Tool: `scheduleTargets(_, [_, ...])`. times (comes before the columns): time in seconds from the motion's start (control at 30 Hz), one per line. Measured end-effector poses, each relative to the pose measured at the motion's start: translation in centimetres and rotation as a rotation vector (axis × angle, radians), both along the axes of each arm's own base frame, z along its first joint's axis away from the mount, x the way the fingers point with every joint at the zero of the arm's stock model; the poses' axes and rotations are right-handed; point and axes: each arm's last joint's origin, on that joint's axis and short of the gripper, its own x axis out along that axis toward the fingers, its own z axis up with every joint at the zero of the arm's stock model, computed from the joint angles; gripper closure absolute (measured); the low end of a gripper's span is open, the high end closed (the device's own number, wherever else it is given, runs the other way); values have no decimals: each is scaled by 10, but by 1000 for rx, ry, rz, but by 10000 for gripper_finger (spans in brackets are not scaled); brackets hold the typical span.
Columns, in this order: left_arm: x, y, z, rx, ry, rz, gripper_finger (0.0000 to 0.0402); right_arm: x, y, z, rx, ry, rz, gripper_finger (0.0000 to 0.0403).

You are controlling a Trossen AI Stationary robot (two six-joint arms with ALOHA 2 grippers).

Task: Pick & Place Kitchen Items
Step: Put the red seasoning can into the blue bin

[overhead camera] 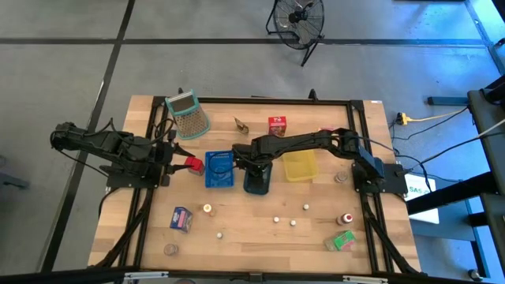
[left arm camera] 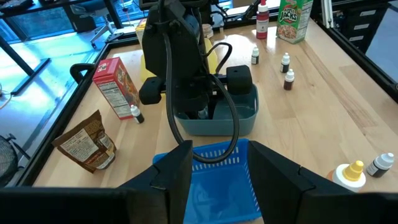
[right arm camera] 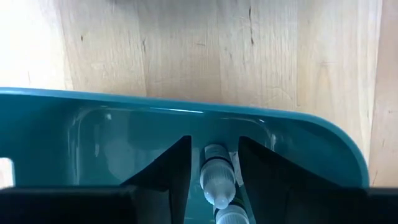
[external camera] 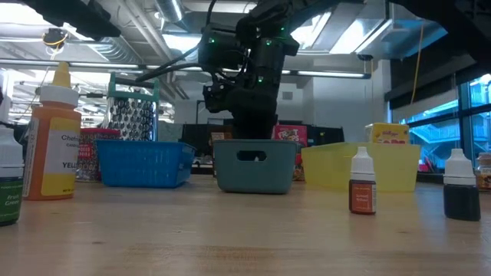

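My right gripper points down into the grey-blue tray, open. A small white-capped bottle lies in the tray beyond the gap between its fingers, with a second one beside it. My left gripper waits open at the table's left, short of the blue tray, and a red-lidded jar sits under its tips. Other items stand loose on the table. They include a red carton, a blue-purple carton, a green carton, a red-capped bottle and small white-capped dropper bottles.
A yellow tray stands right of the grey-blue one. The green-rimmed grater and a brown bag are at the far side. An orange squeeze bottle and dropper bottles stand near the front edge.
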Motion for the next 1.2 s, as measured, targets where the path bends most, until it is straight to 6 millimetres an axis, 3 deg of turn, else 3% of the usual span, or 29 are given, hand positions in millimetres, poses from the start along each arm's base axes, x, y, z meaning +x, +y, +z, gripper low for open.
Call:
scheduleTargets(0.2, [0,0,0,0,0,0,253,2,1,6,0,-9,1,267])
scheduleTargets(0.57, [0,0,0,0,0,0,253,9,15,41,-2,-43,36,267])
scheduleTargets(1.2, [0,0,0,0,1,0,253,-8,25,91,14,116,-44,267])
